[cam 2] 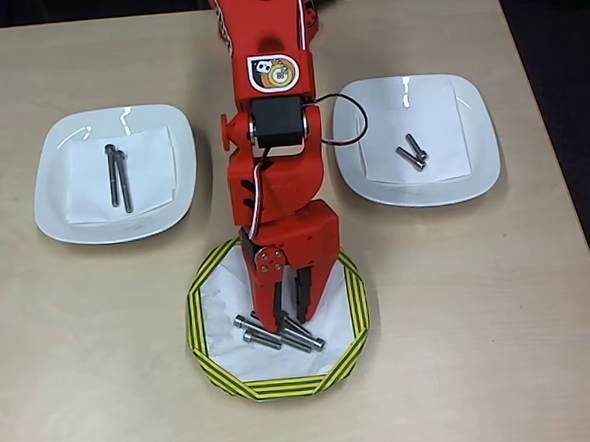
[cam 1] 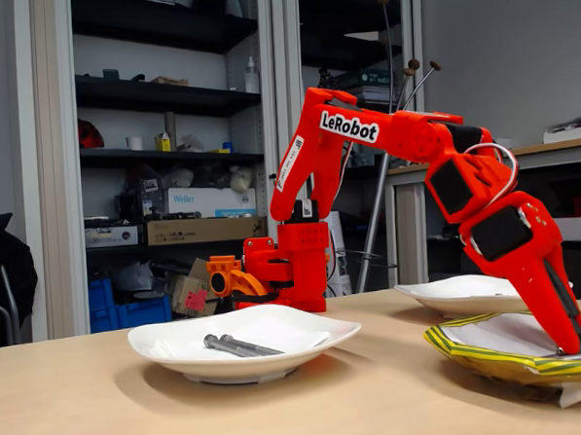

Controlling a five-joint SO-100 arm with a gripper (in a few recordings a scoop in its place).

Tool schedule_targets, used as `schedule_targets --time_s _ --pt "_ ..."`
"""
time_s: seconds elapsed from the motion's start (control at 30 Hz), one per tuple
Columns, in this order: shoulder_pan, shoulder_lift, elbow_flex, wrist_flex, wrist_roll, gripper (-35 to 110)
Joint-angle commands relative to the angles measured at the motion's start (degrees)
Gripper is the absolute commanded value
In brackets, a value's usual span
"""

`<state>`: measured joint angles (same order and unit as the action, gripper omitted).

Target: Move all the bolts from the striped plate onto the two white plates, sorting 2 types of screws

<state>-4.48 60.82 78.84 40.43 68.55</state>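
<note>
In the fixed view, take the striped plate (cam 1: 492, 351) at the right edge as your reference. Your red arm (cam 1: 384, 135) reaches from its base behind the table, over and down, and the gripper (cam 1: 570, 344) has its tips down inside that plate, at or just above the white paper lining. From this low angle you cannot tell whether the fingers are apart or together, but a silver bolt shows at the tips, just above the plate's rim. Just behind the striped plate sits one white plate (cam 1: 460, 291). Well to the left of it, in the foreground, sits the other white plate (cam 1: 241, 342), with two long bolts (cam 1: 234, 346) lying side by side on its paper.

In the overhead view, the striped plate (cam 2: 207, 332) lies at the bottom centre of the wooden table (cam 2: 483, 350), directly under the arm. The gripper (cam 2: 289, 317) points down into the plate with a narrow gap between its two fingers, slightly open, the tips right over a small cluster of bolts (cam 2: 280, 334) on the lining; whether it grips one of them you cannot tell. Up and to the left of the striped plate is the white plate with the long bolts (cam 2: 118, 178) resting parallel on a paper square. Up and to the right is the white plate (cam 2: 473, 175) holding two short bolts (cam 2: 412, 152), touching each other.
</note>
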Motion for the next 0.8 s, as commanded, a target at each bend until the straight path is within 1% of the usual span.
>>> schedule_targets --time_s 0.0,0.23,0.4,0.53,0.77 --pt "-2.1 0.4 0.5 -0.4 1.2 9" --pt "-3.3 -0.2 6.5 -7.6 3.5 9" --pt "-3.2 1.1 7.8 -7.6 3.9 7" --pt "-2.5 2.3 7.8 -5.8 5.0 0" --pt "-1.5 3.9 6.4 -3.4 2.5 0"
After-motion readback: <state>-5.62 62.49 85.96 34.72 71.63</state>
